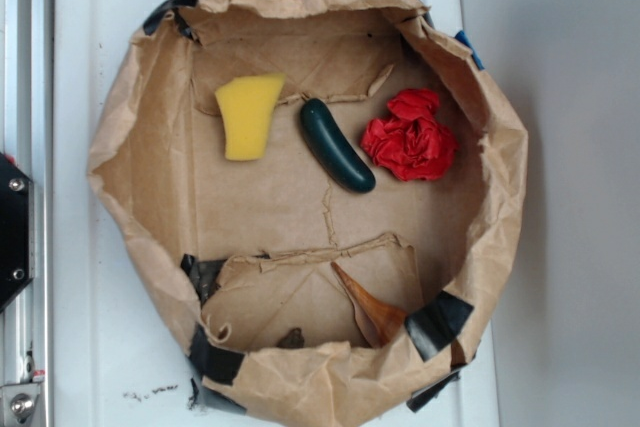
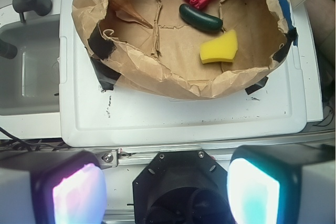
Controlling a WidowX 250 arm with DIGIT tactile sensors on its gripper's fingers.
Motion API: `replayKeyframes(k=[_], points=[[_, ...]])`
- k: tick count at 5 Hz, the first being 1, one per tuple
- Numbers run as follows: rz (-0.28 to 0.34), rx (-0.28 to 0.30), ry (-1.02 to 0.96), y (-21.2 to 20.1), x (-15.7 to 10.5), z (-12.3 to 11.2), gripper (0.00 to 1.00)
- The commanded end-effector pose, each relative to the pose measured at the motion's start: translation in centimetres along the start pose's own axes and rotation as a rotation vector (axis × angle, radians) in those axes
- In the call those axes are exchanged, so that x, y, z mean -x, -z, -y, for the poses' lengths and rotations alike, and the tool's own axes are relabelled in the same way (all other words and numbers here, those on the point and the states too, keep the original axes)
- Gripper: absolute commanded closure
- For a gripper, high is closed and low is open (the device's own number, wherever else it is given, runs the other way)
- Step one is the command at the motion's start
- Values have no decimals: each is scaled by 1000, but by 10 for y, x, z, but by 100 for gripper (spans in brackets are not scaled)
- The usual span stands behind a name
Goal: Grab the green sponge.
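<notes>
One bright yellow, wedge-shaped foam sponge [image 1: 248,115], the task's green sponge, lies flat on the floor of a crumpled brown paper basin [image 1: 140,137] patched with black and blue tape, toward one wall and with its wider end nearest that wall. Just beside it, apart, lies a glossy dark green cucumber-shaped object [image 1: 337,145]; beyond that, a red ruffled cloth ball [image 1: 409,134]. A brown, pointed, cone-shaped object leans at the opposite wall. The basin rests on a white plastic surface [image 1: 90,327], next to a grey sink [image 2: 26,77] in the wrist view. The hand [image 2: 167,184] stands wide, both pads lit, well apart from the basin and holding nothing. Judged from its look, the sponge is light, soft and compressible, not slippery; gripping across its narrower end or mid-width should suit, clearing the paper wall.
</notes>
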State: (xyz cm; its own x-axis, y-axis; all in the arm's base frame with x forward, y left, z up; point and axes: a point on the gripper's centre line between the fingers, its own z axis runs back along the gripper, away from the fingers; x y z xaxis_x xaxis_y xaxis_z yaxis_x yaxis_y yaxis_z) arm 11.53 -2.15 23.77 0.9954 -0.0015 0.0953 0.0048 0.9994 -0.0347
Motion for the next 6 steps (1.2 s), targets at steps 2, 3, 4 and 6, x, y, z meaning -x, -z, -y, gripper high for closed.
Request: replayKeyframes(k=[2,3,4,6], points=[[-15,-8,-57,4,-18,14,0],[-23,-23,-80,14,-33,15,0],[-11,-31,-93,22,-55,10,0],[98,25,-76,34,-101,-20,0]])
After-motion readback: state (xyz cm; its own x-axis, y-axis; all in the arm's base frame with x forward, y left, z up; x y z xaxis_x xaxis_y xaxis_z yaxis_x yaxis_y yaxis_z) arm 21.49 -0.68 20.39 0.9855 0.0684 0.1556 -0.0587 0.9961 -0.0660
